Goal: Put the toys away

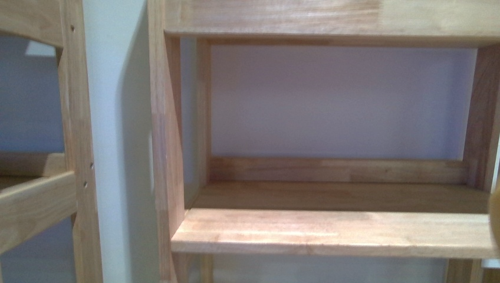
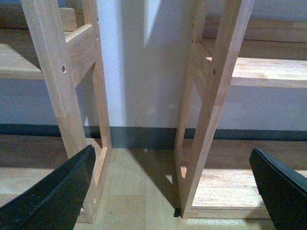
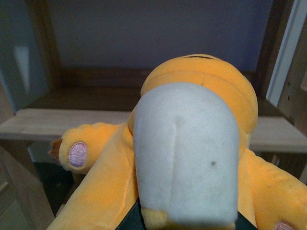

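Note:
In the right wrist view the orange-yellow plush toy fills most of the picture. It has a pale belly panel and a pink round patch on a stubby limb. My right gripper is shut on the plush toy and shows only as dark bits under it. It holds the toy in front of a wooden shelf board. In the front view only an orange sliver of the toy shows at the right edge. My left gripper is open and empty, well above the floor. Its black fingers stand wide apart.
A wooden shelf unit with a back rail faces me, with a board above it. A second wooden rack stands to the left, with a white wall strip between them. In the left wrist view, shelf legs stand on the wood floor.

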Controlling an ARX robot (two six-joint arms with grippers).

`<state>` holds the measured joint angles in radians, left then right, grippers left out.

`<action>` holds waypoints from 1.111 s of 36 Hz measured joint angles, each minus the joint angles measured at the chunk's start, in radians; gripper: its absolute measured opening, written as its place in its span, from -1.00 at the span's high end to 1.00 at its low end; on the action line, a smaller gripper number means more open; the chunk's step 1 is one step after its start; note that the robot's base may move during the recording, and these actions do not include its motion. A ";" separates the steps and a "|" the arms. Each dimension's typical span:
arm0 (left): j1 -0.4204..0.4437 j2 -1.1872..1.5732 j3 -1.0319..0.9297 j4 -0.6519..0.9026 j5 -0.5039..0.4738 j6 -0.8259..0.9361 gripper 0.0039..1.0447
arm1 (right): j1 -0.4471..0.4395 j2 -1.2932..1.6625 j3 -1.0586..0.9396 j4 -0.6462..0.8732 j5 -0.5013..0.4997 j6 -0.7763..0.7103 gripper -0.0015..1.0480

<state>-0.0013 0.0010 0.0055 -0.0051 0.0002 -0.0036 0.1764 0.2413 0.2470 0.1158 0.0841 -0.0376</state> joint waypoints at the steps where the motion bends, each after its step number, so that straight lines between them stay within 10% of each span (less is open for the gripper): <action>1: 0.000 0.000 0.000 0.000 0.000 0.000 -0.89 | 0.003 0.025 0.043 0.003 -0.002 -0.011 0.83; 19: 0.000 0.000 0.000 0.000 0.000 0.000 -0.89 | -0.170 0.357 0.605 0.074 -0.231 -0.043 0.83; 40: 0.000 0.000 0.000 0.000 0.000 0.000 -0.89 | -0.008 1.104 1.418 0.026 -0.126 0.102 0.83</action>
<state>-0.0013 0.0010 0.0055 -0.0051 0.0002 -0.0036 0.1688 1.3453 1.6653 0.1421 -0.0422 0.0647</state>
